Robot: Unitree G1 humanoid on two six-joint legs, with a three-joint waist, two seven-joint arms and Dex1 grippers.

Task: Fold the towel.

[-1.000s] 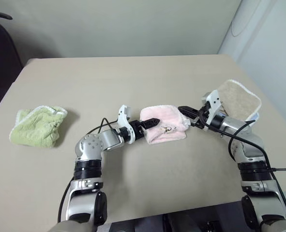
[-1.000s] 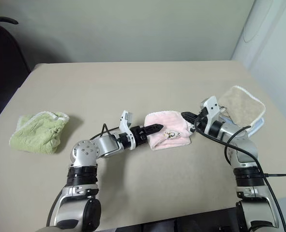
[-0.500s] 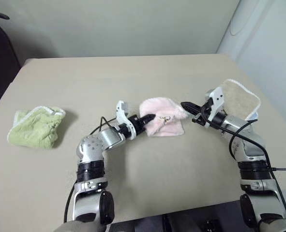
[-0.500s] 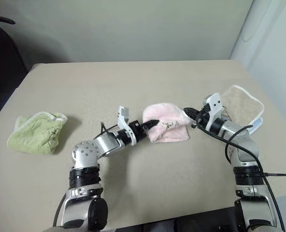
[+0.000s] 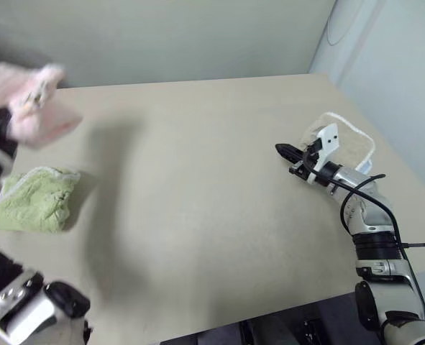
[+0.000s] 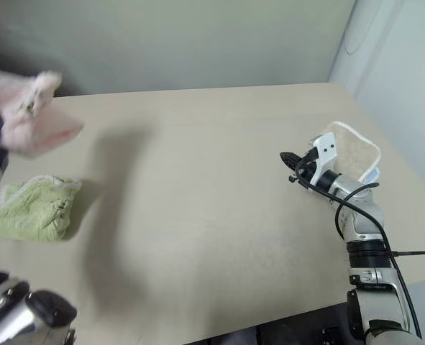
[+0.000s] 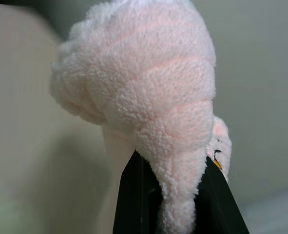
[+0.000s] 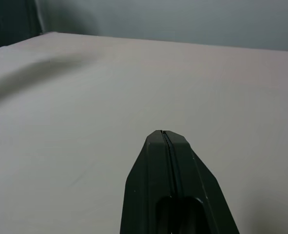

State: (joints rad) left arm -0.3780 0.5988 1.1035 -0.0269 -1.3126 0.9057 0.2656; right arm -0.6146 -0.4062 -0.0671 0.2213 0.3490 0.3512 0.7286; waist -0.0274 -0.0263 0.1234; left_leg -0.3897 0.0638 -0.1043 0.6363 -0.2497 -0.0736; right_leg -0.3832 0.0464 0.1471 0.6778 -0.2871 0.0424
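The pale pink towel [image 5: 31, 109] hangs bunched in the air at the far left, off the table and above the green towel. My left gripper [image 7: 170, 163] is shut on it, and its black fingers [image 7: 133, 195] pinch a fold of the terry. A small dark motif [image 7: 216, 157] peeks out by one finger. My right gripper [image 5: 282, 149] hovers low over the table on the right, shut with nothing in it; its fingertips [image 8: 164, 135] press together.
A crumpled light green towel [image 5: 32, 200] lies on the beige table [image 5: 198, 180] at the left. A tan towel with white edging [image 5: 346, 142] sits at the table's right edge, just behind my right gripper.
My left gripper has shut on the pink towel and swung it up and far to the left, off the table's middle. The right gripper has moved a little to the right. The view has shifted.
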